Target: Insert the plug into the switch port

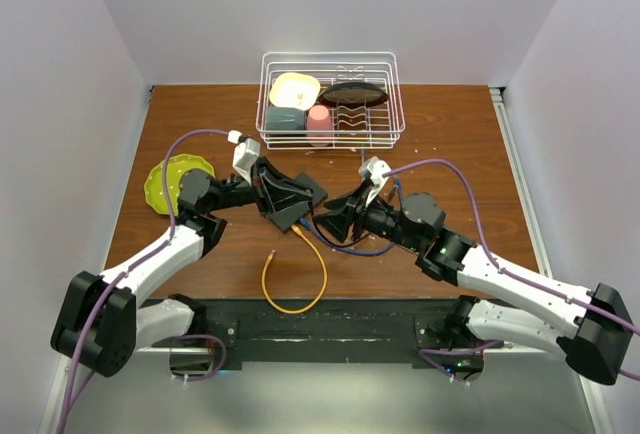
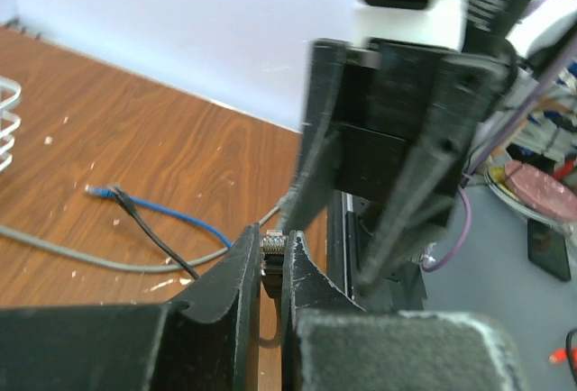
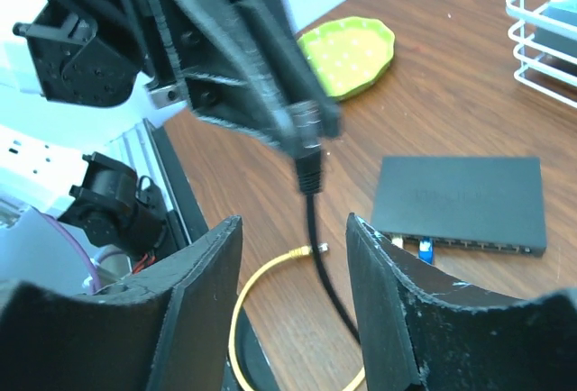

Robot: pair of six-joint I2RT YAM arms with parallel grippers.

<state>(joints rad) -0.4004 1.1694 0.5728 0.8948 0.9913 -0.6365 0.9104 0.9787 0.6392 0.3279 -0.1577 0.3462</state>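
The plug (image 3: 308,143), on a black cable, hangs pinched in the left claw (image 2: 272,240), apart from the flat dark grey switch (image 3: 460,200) lying on the tabletop (image 3: 433,94), its port row (image 3: 473,247) along one narrow edge.

No text, label, brand, number or sign can be read in any of the views. Whether the dark grey switch box (image 3: 460,202) on the desk carries any marking can't be told: no letter can be made out on its top face in the right wrist view.
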